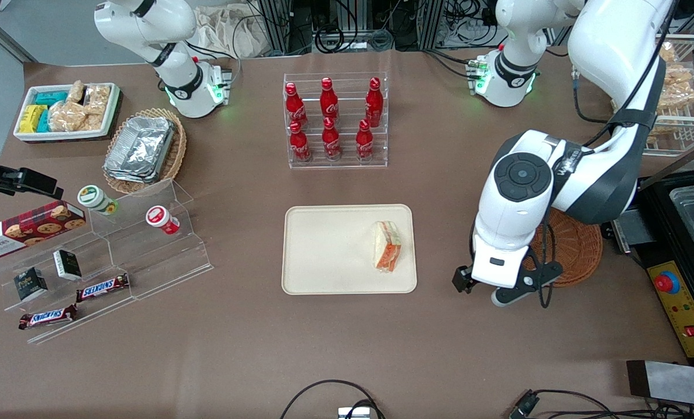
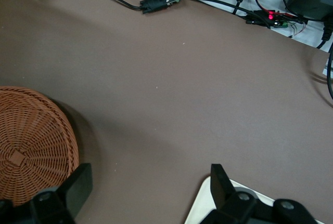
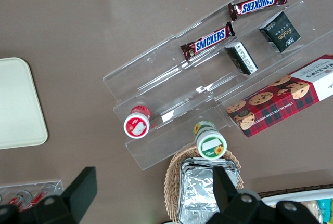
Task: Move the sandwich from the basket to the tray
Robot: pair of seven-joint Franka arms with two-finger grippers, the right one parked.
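Nearest the front camera among the task's things, the working left arm's black two-finger gripper [image 1: 501, 291] hangs over the bare brown surface [image 1: 347, 349], between the flat rectangular cream-beige plastic tray [image 1: 323, 250] and the round reddish-brown wicker basket [image 1: 579, 247]; in the left wrist view its fingers [image 2: 78, 187] stand spread apart with nothing between them, one toward the basket's rim, the other by a rounded corner of the tray, so the gripper is open and empty. The small triangular sandwich of pale white bread with orange-red and green filling [image 1: 387, 246] lies on the tray, close to the tray's edge that faces the working arm, its cut edge turned up toward the camera; the rest of the tray is bare. The basket sits on the surface just beside the arm's wrist and partly hidden under it; the wrist view shows its square-woven centre with nothing in it. Toward the parked arm's end of the surface a clear acrylic stepped stand [image 1: 114, 256] carries two Snickers bars [image 1: 102, 287], small dark boxes and two lidded cups. Farther from the camera than the tray, a clear acrylic rack [image 1: 335, 122] holds six red cola bottles [image 1: 330, 138] in two rows; a lighter oval wicker basket with foil trays [image 1: 143, 148] and a white bin of bagged snacks [image 1: 67, 110] sit farther still toward the parked arm's end.
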